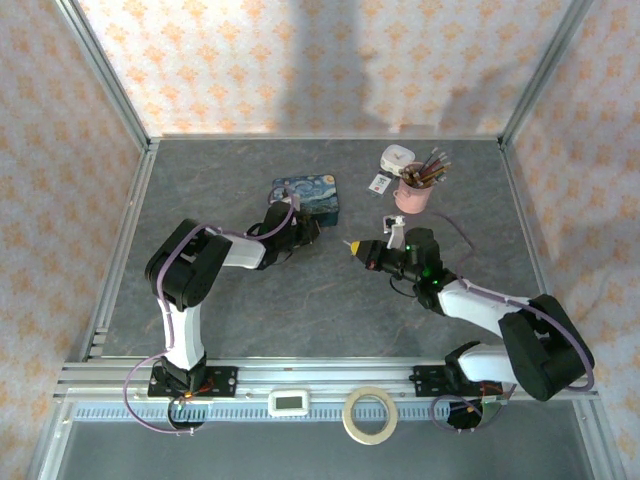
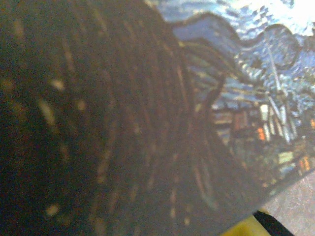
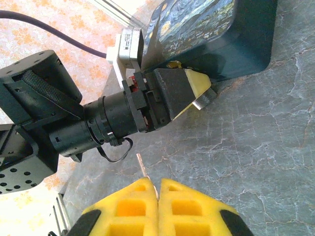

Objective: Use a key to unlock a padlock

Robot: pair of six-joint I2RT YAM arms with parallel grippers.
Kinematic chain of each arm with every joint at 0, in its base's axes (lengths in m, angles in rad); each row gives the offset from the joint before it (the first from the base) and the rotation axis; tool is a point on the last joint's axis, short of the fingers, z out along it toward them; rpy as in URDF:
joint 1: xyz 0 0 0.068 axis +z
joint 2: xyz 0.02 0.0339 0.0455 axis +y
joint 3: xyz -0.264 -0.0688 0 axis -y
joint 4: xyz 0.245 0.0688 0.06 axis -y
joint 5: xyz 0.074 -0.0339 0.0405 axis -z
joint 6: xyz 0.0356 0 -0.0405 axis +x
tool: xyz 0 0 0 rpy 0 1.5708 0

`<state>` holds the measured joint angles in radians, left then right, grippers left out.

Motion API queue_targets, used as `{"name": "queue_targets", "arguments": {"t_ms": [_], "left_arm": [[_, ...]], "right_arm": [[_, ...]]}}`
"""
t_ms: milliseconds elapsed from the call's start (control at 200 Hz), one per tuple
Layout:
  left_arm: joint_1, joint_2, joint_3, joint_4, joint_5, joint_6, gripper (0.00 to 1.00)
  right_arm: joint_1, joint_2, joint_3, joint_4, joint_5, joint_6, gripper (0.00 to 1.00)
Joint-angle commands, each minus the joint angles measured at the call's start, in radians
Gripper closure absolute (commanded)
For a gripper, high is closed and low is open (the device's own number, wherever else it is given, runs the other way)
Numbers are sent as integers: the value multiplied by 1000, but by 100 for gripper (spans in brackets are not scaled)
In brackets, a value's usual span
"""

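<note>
Your right gripper (image 3: 157,186) has its two yellow foam pads pressed flat together, pinching the key (image 3: 144,169). It is a thin, flat sliver of pale metal that sticks out from the seam between the pads and slants up to the left. The pads are blocky and soft-looking, with square hollows in their faces. Just ahead of the key's tip is your left gripper (image 3: 199,93), a dark, angular wedge with a cream pad on a black ribbed wrist. It is close to the key but not touching it. At its tip sits a small silver piece (image 3: 203,98), rounded and dull. You cannot tell whether that is the padlock, but the left fingers are slightly parted. The tip rests against the lower edge of the tin (image 3: 197,24), a glossy box painted with blue and yellow swirls and with dark, smooth side walls. The left wrist camera sits so close to the tin (image 2: 236,98) that the brushwork blurs. From above, the left gripper (image 1: 305,230) is at the tin's (image 1: 308,195) near side and the right gripper (image 1: 352,246) is just beside it. Both are low over the grey, marble-veined table (image 1: 250,320).
</note>
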<state>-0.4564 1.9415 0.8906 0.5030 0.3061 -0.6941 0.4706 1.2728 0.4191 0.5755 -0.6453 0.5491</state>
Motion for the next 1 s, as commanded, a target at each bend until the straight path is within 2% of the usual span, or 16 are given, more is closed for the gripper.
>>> {"name": "queue_targets", "arguments": {"t_ms": [0,150,245,455,616,801,996], "left_arm": [[-2,13,-32,27,-19,-44,73],[-7,33,-35,66,-15,-72,92],[-6,27,-38,75,8,-91,100],[-6,-27,-76,159,120,-207,100],[-6,-80,-146,358,206,-380,100],[-6,-93,-192,512,249,-511,100],[-7,-96,-209,558,251,-546,100]], "right_arm": [[3,0,4,50,3,8,100],[3,-8,-7,49,11,8,100],[4,-4,-18,52,19,13,100],[3,89,-50,167,33,118,100],[4,229,-51,327,10,232,100],[6,360,-21,458,-19,300,100],[19,446,31,527,-30,328,100]]}}
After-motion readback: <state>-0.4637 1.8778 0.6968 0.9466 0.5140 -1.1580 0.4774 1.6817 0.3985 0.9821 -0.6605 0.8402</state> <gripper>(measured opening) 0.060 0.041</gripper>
